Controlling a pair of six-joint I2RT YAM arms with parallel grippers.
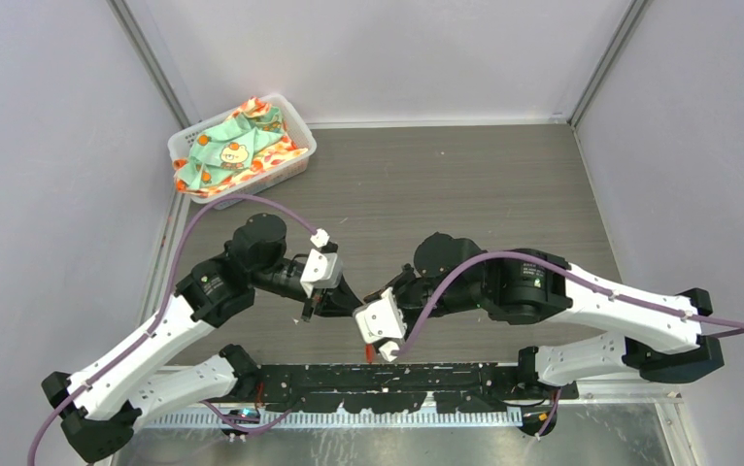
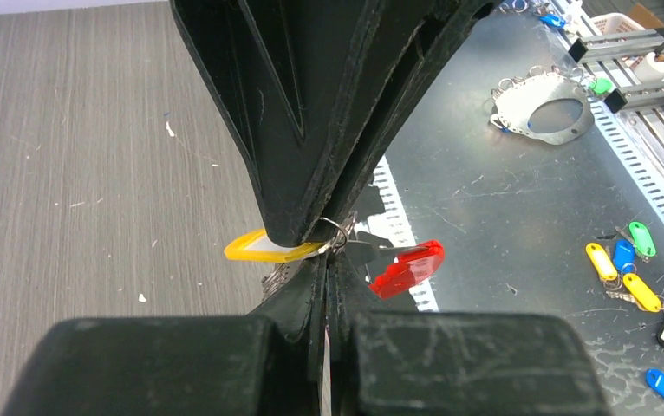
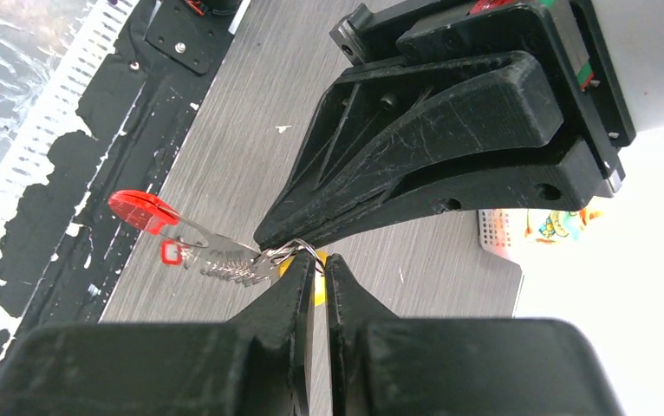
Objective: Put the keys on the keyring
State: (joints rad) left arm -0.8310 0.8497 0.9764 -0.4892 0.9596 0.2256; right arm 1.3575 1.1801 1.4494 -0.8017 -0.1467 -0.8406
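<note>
A small silver keyring (image 2: 337, 232) hangs in the air between my two grippers, whose tips meet over the table's near middle. Two keys hang from it, one with a red tag (image 2: 408, 267) and one with a yellow tag (image 2: 263, 249). My left gripper (image 2: 328, 260) is shut on the ring from below in its view, and my right gripper's fingers (image 2: 311, 130) come from above. In the right wrist view my right gripper (image 3: 320, 260) is shut on the ring (image 3: 298, 251), with the red tag (image 3: 142, 211) and silver key blades (image 3: 216, 260) to the left. From above, the left gripper (image 1: 321, 306) and right gripper (image 1: 349, 313) touch tip to tip.
A white basket (image 1: 295, 131) holding a patterned cloth stands at the back left. The black base plate (image 1: 465, 374) runs along the near edge. Beyond it a metal bench holds several loose coloured key tags (image 2: 632, 269) and a metal ring holder (image 2: 545, 113). Grey walls enclose the table.
</note>
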